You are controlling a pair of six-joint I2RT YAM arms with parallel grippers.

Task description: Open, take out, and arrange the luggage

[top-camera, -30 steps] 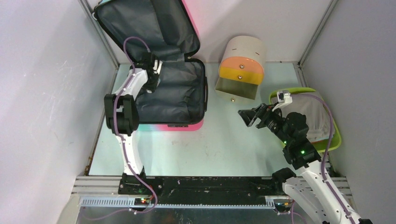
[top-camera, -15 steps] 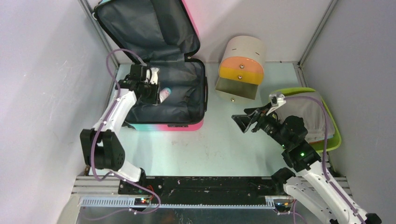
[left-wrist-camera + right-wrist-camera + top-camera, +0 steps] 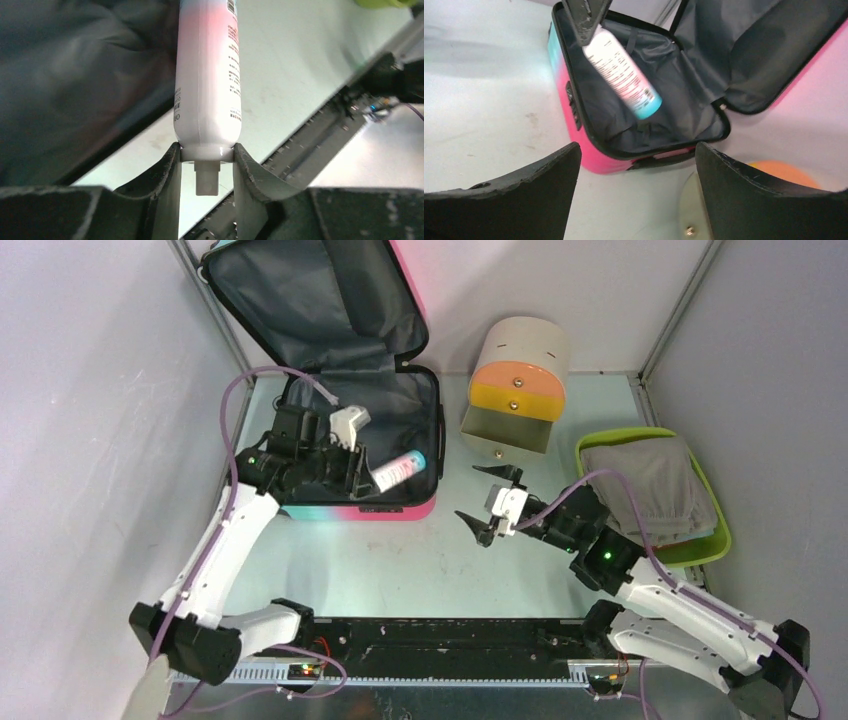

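left hand (image 3: 357,464): clenched on a bottle (image 3: 398,471), its two fingers (image 3: 167,170) pinching the white shoulder just above the nozzle, as the left wrist view shows. the bottle is white to pink with a teal far end. it is tilted, teal end pointing right, and is held in the air over the near right part of the open case.

luggage (image 3: 392,510): lies on the table (image 3: 420,560) at the far left, open. its lower shell is flat and its lid is raised and leans toward the back wall. both halves show dark grey lining (image 3: 400,425); the near outer wall runs from teal to pink. in the right wrist view nothing but creased lining shows inside the lower shell beneath the bottle.

right hand (image 3: 485,498): released, jaws spread wide with nothing between them. it hovers above the table near the middle, well apart from the case and facing it.

beige cylinder (image 3: 520,350): stands at the back of the table, right of the case. it has an orange and a yellow front, and a beige lowest front juts forward; what is in it cannot be seen.

lime-green tray (image 3: 705,550): at the far right edge of the table, holding a folded grey cloth (image 3: 650,490) that fills most of it.
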